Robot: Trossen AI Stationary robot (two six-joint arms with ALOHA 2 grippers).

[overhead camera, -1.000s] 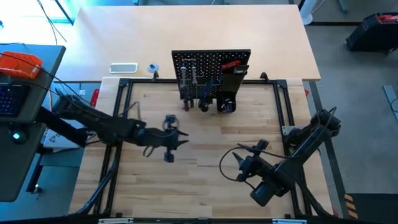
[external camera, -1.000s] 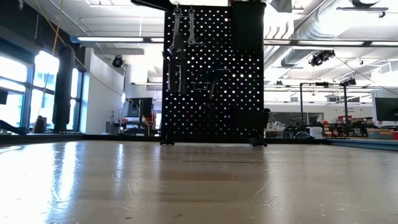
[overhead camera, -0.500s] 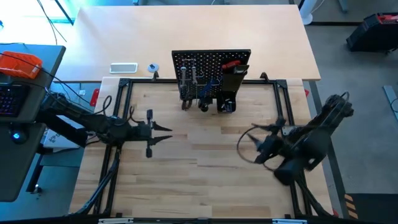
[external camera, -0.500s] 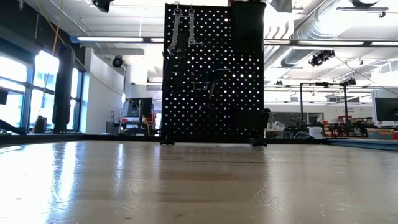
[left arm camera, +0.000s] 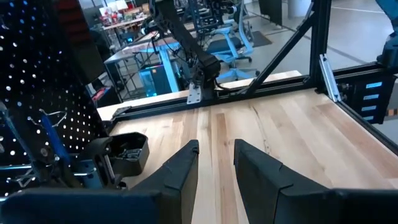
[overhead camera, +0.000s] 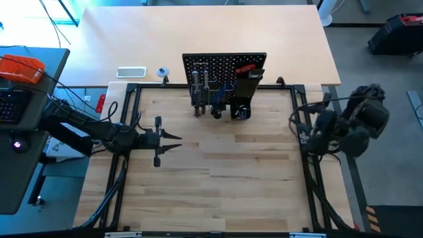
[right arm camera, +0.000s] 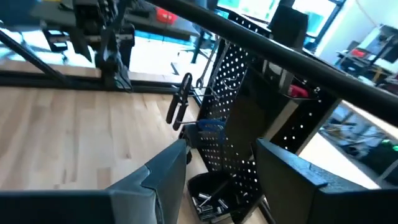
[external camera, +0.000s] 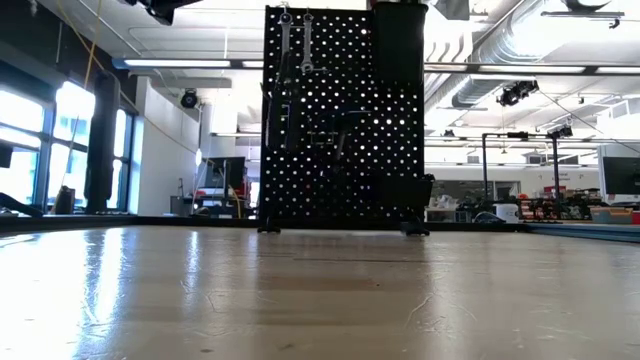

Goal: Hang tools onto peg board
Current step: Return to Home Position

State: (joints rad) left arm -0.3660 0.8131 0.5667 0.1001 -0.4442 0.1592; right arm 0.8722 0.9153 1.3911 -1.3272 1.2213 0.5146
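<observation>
**Both arms standing clear of the loaded peg board**

I am holding my left fingers (left arm camera: 180,171) a narrow gap apart, gripping nothing and touching nothing. They are hovering above the left part of the wooden surface (overhead camera: 218,185) and pointing across it, with my left arm (overhead camera: 92,127) reaching in from the left edge. My right fingers (right arm camera: 158,180) are standing about half open, likewise empty, and my right arm (overhead camera: 350,119) is sitting folded at the right frame rail.

The peg board (overhead camera: 225,66) is standing upright at the far middle of the surface, well apart from both sets of fingers. Two silver wrenches (external camera: 285,45) are hanging side by side near its top left. Black-handled pliers (right arm camera: 180,99) and a blue-handled hex key (right arm camera: 210,126) are also hanging on its face. A red-handled screwdriver (overhead camera: 246,67) is showing beside the black box holder (external camera: 398,40) on the right. A small black tray (left arm camera: 127,152) of metal bits is lying at the board's foot.

Beyond the surface, a paler table (overhead camera: 198,26) is carrying a white device (overhead camera: 131,71). Behind the board, the low view is showing a workshop with tall windows (external camera: 70,130) and ceiling strip lights (external camera: 180,63).
</observation>
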